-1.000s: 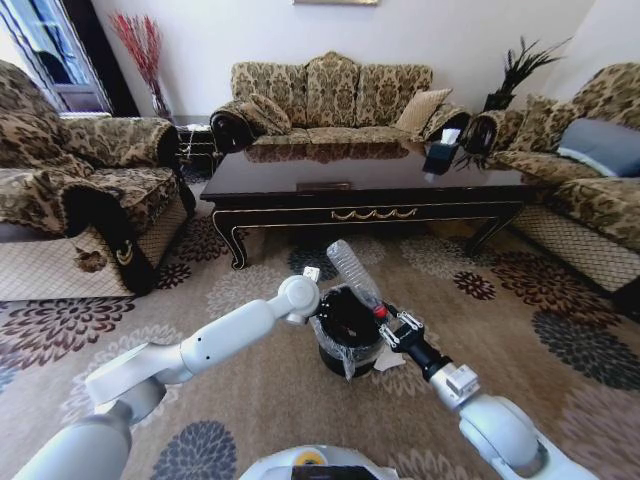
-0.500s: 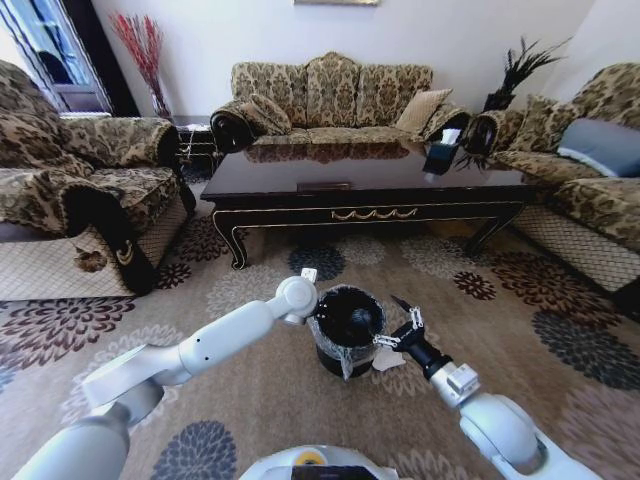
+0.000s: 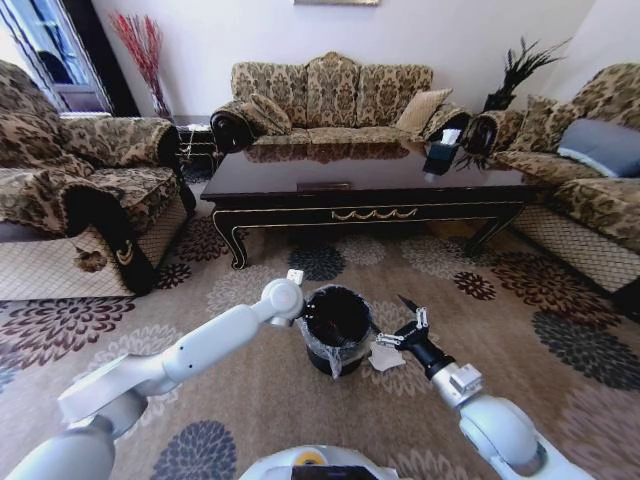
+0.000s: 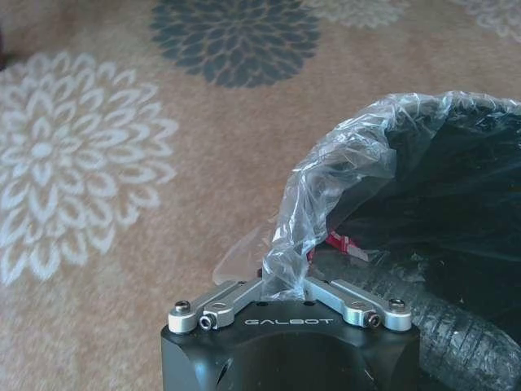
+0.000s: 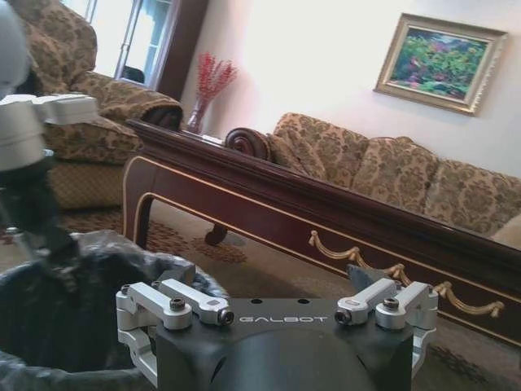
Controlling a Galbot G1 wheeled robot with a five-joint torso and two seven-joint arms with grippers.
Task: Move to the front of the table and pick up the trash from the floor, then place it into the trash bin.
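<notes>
The trash bin point(image 3: 337, 328) is a small round black bucket lined with a crinkled clear plastic bag, standing on the flowered carpet point(image 3: 520, 330) in front of the table point(image 3: 370, 185), which is long, low and glossy dark with gold ornament on its front rail. The left gripper point(image 4: 285, 287) is closed on the rim of the bin, pinching the bunched bag point(image 4: 326, 204). The right gripper point(image 3: 405, 327) hangs just beside the bin with its fingers spread wide and nothing between them, above a white scrap point(image 3: 386, 357) on the carpet.
</notes>
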